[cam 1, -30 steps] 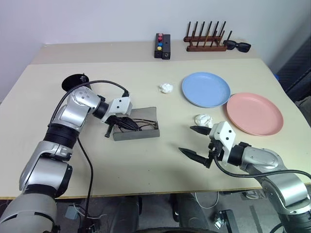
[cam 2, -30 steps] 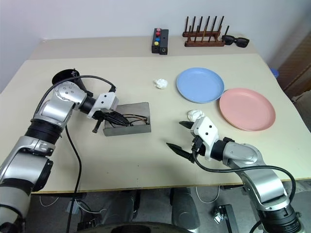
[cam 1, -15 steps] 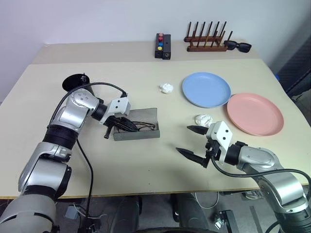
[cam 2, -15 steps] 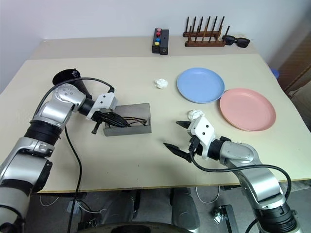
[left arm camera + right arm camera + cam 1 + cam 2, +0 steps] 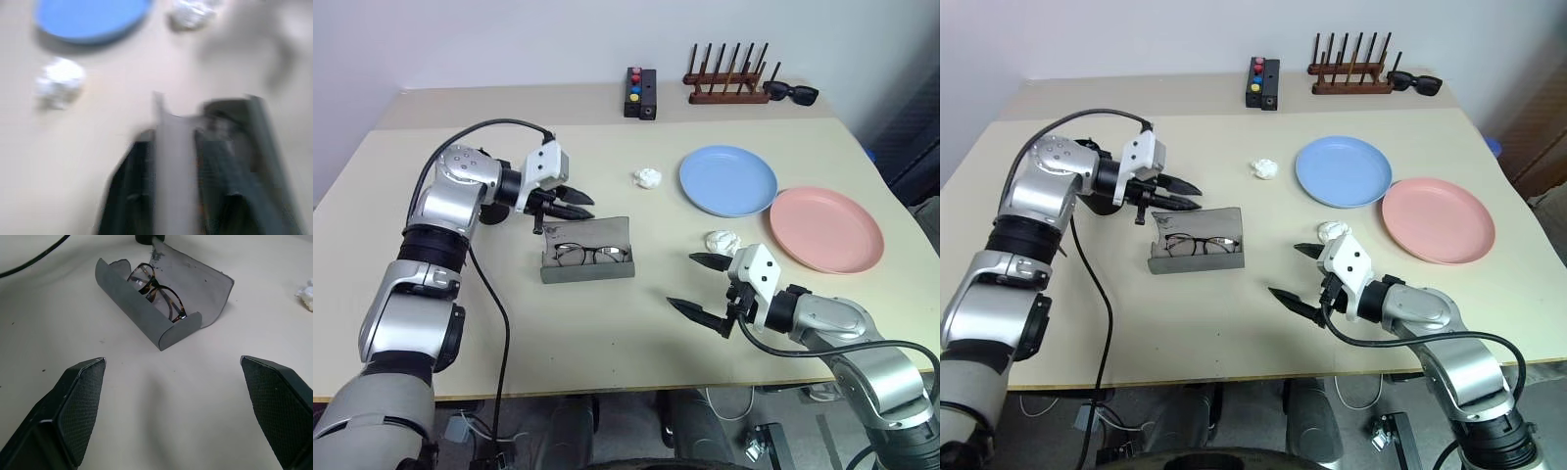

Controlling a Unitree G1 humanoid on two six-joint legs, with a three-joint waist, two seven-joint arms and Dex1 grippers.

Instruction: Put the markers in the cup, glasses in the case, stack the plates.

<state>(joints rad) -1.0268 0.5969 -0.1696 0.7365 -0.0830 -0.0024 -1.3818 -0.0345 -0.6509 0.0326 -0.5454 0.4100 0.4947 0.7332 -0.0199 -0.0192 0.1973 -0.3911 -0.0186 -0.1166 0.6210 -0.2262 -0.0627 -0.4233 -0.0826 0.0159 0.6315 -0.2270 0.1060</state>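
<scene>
The glasses (image 5: 590, 255), thin dark wire rims with roundish clear lenses, lie inside the open grey case (image 5: 588, 271), a rectangular hinged box with rounded ends sitting near the middle of the table (image 5: 607, 343), toward its left half. No writing can be read on it. A second ago the left gripper (image 5: 570, 204) was down in the case with the glasses; now it has lifted clear and hangs above the case's far left corner, its black fingers slightly apart and empty. The black cup is mostly hidden behind that arm near the left edge. The light blue plate (image 5: 728, 180) and the salmon pink plate (image 5: 826, 229), both smooth and round, lie side by side toward the right edge, unstacked and unmoved. Two crumpled white wads (image 5: 648, 177) (image 5: 722, 241) sit beside them. The right gripper (image 5: 702, 286) hovers near the front edge as before, jaws spread wide, holding nothing.
</scene>
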